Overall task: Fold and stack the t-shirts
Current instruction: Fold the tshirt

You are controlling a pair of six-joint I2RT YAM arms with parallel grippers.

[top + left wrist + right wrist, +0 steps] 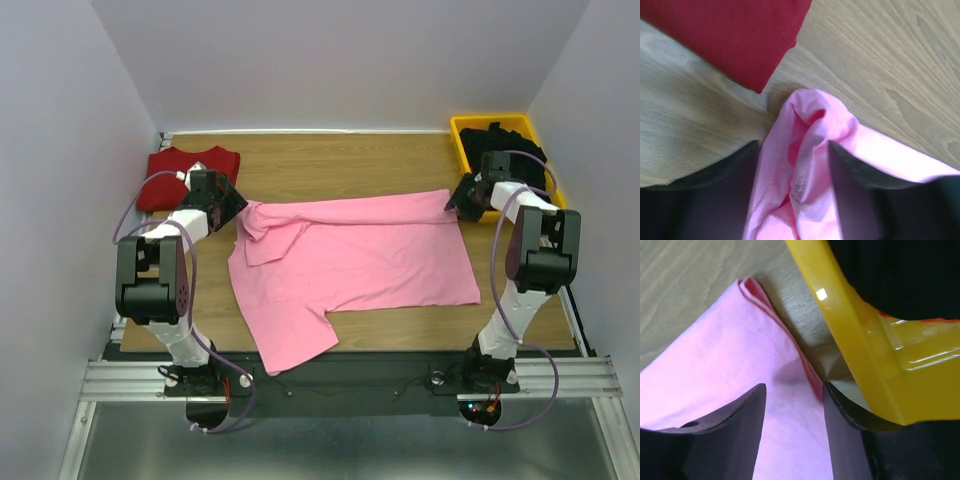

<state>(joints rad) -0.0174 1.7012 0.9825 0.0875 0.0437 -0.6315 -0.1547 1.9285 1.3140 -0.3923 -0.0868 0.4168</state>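
The light pink t-shirt (350, 260) lies spread across the middle of the table, its far edge folded over. My left gripper (238, 208) is at its far left corner, open around a bunched fold of pink cloth (810, 150) that fills the gap between the fingers (735, 190). My right gripper (458, 198) is at the far right corner, open, its fingers straddling the flat pink hem (730, 355). The dark red t-shirt (190, 170) lies folded at the back left, just beyond the left gripper (794, 145). The black t-shirt (515, 145) sits in the yellow bin.
The yellow bin (462, 140) stands at the back right, its wall (855, 330) right beside my right gripper (794, 387). White walls enclose the table on three sides. Bare wood shows between the red shirt and the bin.
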